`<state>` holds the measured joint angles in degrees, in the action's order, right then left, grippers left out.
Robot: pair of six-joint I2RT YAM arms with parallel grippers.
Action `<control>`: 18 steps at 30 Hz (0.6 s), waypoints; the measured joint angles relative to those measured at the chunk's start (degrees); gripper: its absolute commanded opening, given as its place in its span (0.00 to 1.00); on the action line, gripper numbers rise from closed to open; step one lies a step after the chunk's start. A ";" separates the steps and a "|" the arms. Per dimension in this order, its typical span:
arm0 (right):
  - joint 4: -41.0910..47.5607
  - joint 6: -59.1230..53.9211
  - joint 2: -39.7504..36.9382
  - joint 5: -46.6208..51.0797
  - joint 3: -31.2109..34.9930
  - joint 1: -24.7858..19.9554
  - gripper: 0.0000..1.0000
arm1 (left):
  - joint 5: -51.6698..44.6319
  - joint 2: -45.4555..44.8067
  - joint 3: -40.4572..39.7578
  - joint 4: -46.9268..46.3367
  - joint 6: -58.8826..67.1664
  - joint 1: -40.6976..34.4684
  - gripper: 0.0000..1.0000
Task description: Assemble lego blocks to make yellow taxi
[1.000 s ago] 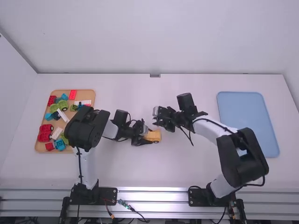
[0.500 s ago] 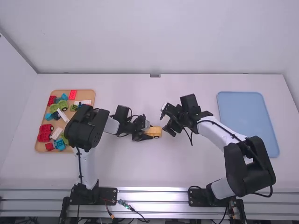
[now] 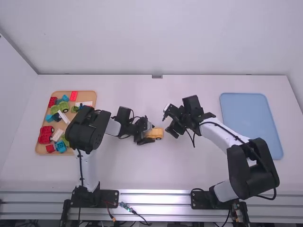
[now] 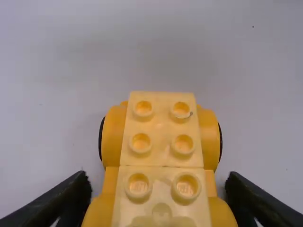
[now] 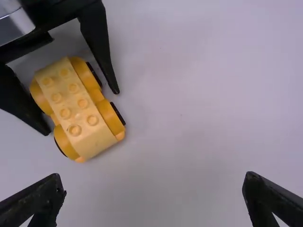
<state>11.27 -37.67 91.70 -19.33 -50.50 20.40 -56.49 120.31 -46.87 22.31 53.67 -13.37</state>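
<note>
R gripper [image 3: 168, 124]: drawn back to the right, away from the yellow toy car [image 3: 157, 134], since 1 s ago; car shifted slightly away from high cam, L gripper [image 3: 151, 133] w/ it.
R fingers [image 5: 40, 203]: held wide open, nothing gripped; positioned just right of car in high view, w/ bare desk [image 5: 189, 132] seen btwn them.
L fingers [image 5: 102, 52]: open, spread on both sides of car; gaps seen in L wrist view, so car not clamped.
Car: set upright on its wheels, mid-desk; yellow wheeled base [image 4: 113, 135] topped w/ 2 pale yellow studded bricks [image 4: 161, 127], placed end to end.
Parts tray [image 3: 40, 146]: tan, at far left of desk, loaded w/ red wheeled base [image 3: 46, 134], green wheeled base [image 3: 62, 107] & other red, blue, green, white pcs.
Blue tray [image 3: 251, 123]: laid flat, R side of desk, well apart from car.
</note>
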 measured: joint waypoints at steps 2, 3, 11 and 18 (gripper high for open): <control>0.00 -0.11 0.00 0.09 0.00 0.00 0.99 | -0.02 -0.02 0.00 -0.02 0.00 0.00 0.99; 0.02 0.07 0.00 0.13 0.00 0.00 0.99 | 0.00 -0.04 0.00 -0.09 0.09 0.00 0.99; 0.02 -0.13 0.00 0.22 0.00 0.00 0.99 | 3.50 -3.17 -0.11 -6.16 0.09 0.02 0.99; 0.00 -0.15 0.00 0.22 0.00 0.00 0.99 | 8.85 -9.70 0.39 -14.71 -1.11 0.02 0.99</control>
<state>11.27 -37.82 91.70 -19.11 -50.50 20.40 -47.64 110.61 -46.48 7.60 52.56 -13.34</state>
